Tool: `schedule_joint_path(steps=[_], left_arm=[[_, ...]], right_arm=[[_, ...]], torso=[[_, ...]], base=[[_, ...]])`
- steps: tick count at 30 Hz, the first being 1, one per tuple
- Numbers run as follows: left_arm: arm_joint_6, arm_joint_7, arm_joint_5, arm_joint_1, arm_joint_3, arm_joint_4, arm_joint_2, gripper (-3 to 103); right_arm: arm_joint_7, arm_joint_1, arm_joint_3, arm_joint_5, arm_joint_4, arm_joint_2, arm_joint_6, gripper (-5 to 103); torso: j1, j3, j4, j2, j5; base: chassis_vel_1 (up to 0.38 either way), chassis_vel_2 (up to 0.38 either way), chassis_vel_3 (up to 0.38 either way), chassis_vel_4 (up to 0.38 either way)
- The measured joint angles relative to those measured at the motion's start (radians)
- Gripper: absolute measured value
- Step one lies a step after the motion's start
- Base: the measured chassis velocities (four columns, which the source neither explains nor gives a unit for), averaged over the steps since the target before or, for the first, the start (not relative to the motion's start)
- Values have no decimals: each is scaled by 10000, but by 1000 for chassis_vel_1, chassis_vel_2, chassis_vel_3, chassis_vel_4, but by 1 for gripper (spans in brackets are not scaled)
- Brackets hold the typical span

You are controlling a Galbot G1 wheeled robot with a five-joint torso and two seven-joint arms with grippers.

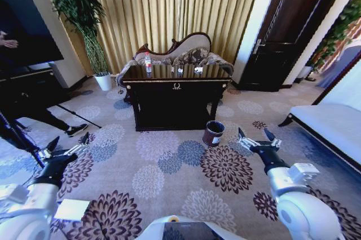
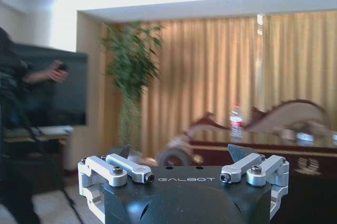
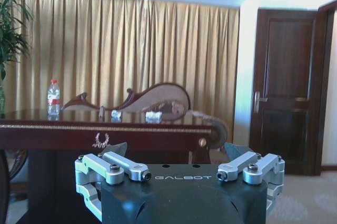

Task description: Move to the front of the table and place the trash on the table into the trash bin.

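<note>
- Gold pleated curtains (image 1: 169, 9) covered the far wall, backlit by daylight.
- Carved chaise sofa (image 1: 183, 51) stood before the curtains.
- Tall potted plant (image 1: 84, 14) in white pot (image 1: 104, 81), left corner.
- Dark wooden door (image 1: 287, 26) at right.
- Floral carpet (image 1: 169, 161) in blue, brown, cream.
- Dark screen (image 1: 25, 23) at left; white bench (image 1: 333, 124) at right.

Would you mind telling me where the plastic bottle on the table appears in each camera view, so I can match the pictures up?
Head view: the bottle stands at the far left end of the table.
Left wrist view: it stands on the tabletop before the curtain.
Right wrist view: it stands on the tabletop's end away from the door.
Shared landmark: the gold curtain behind the table.
</note>
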Motion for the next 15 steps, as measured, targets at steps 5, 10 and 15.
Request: schedule_joint_path(steps=[5, 10, 15], left_arm=[[-419, -359, 1004, -483, 785, 286, -109, 100], [-367, -546, 1109, -524, 865, 331, -106, 100], [-430, -425, 1199, -361, 746, 433, -89, 100]], right_arm=[[368, 201, -740, -542, -203, -324, 341, 100], [286, 277, -786, -581, -249, -415, 374, 100], [209, 302, -885, -846, -469, -325, 565, 100]], torso=[[0, 0, -5, 0, 1], [0, 0, -2, 0, 1], [0, 0, -2, 0, 1]], base=[[0, 0, 0, 0], [0, 0, 0, 0], [0, 0, 0, 0]])
